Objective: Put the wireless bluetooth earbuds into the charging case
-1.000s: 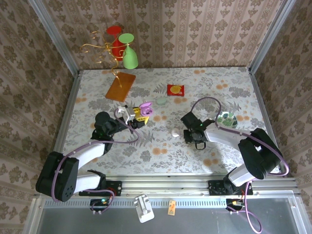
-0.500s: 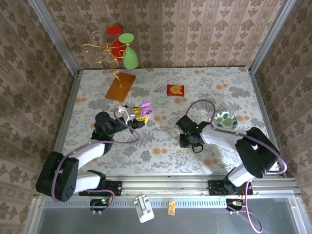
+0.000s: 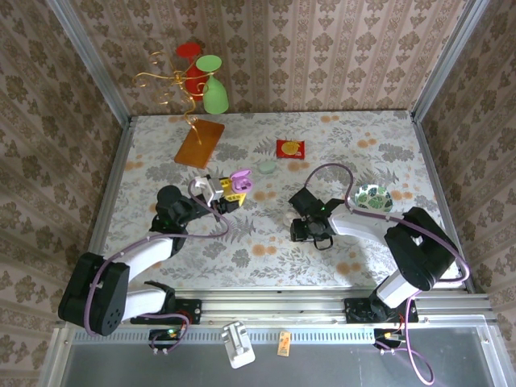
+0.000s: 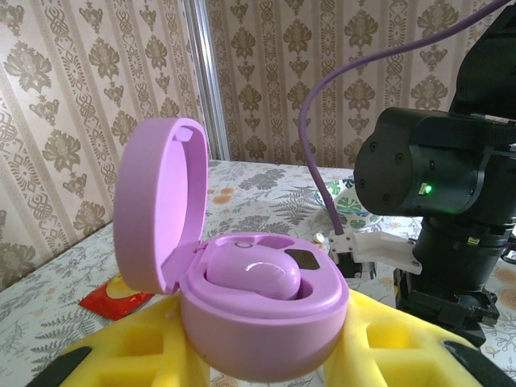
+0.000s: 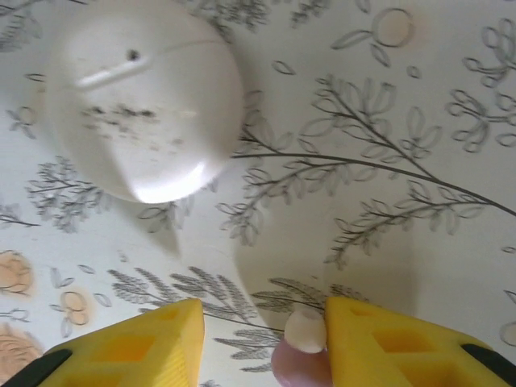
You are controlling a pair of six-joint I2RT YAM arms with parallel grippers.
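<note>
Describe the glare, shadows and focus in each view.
Right wrist view: a bright glare streak on the white case, a soft shadow on the table toward the bottom centre, and yellow fingertips blurred at the lower edge. Left wrist view: the open purple case is sharp, with a gentle sheen on its lid. Top external view: even light, with only faint shadows beside the arms.

We see a tabletop [image 3: 355, 141] covered in a pale floral print, walled in by damask wallpaper [image 3: 322, 48]. At its far left corner a gold wire stand [image 3: 165, 81] holds a red cup [image 3: 192, 79] and a green cup [image 3: 214, 95], with an orange-brown board [image 3: 199, 143] lying just in front. We find a red square packet [image 3: 290, 148] near the middle of the far side, and a green patterned dish [image 3: 375, 197] sits toward the right edge.
</note>
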